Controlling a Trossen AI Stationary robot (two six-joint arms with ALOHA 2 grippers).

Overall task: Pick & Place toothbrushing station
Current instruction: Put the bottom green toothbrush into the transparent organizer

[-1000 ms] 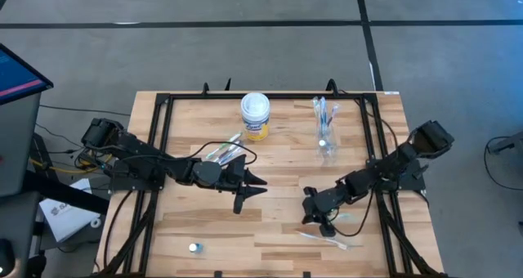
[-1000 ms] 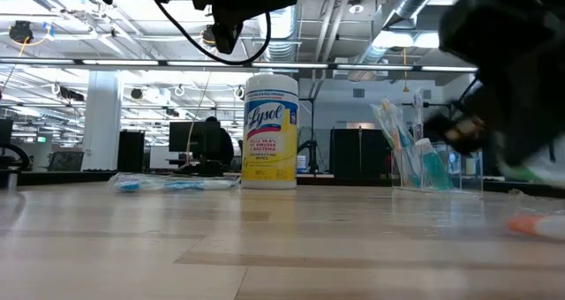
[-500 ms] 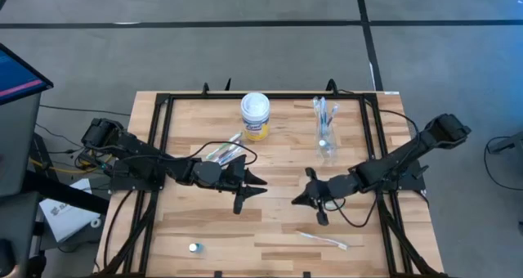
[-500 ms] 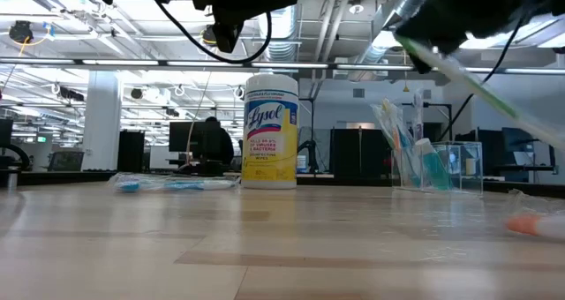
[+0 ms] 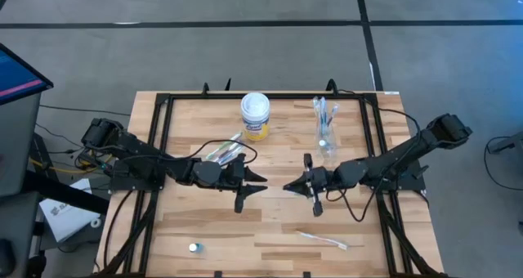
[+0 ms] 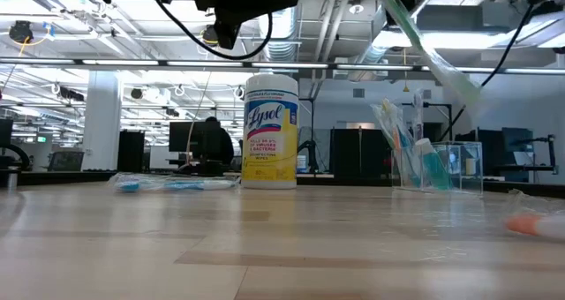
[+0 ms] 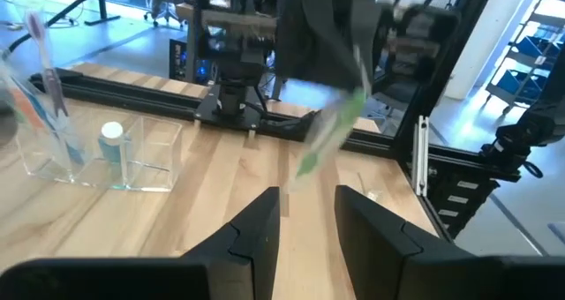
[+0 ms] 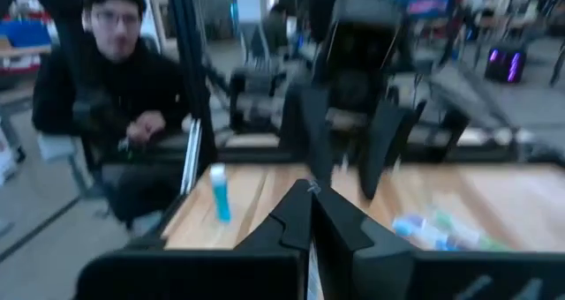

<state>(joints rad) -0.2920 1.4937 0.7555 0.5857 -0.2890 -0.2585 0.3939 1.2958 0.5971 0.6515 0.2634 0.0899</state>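
My right gripper (image 5: 288, 186) is shut on a green toothbrush (image 7: 328, 137) above the middle of the table. The brush slants down from it (image 6: 433, 57). My left gripper (image 5: 255, 182) hovers open just to its left, facing it, with nothing between its fingers (image 7: 305, 229). Clear plastic cups (image 5: 324, 135) holding toothbrushes and a tube stand on their bases at the far right. A white toothbrush (image 5: 323, 239) lies flat near the front edge. A small blue tube (image 5: 194, 248) stands at the front left. Wrapped toothbrushes (image 5: 222, 152) lie behind the left gripper. My right gripper pinches the green toothbrush by its upper, paler end (image 7: 357, 66) between its two shut fingers. The fingers come level from the table's right. The brush is lifted clear of the table and hangs slanting below the fingers, green end lowest.
A white-lidded canister with a yellow label (image 5: 255, 114) stands at the far middle. A black frame (image 5: 163, 147) runs along the table's edges. A person (image 8: 115, 79) sits beyond the table's left side. Bare wood lies between the grippers and the front edge.
My right gripper has risen from near the table's front and gone toward the left gripper, tipping from pointing down to level. It stays shut, and the green toothbrush has come up with it, clear of the table.
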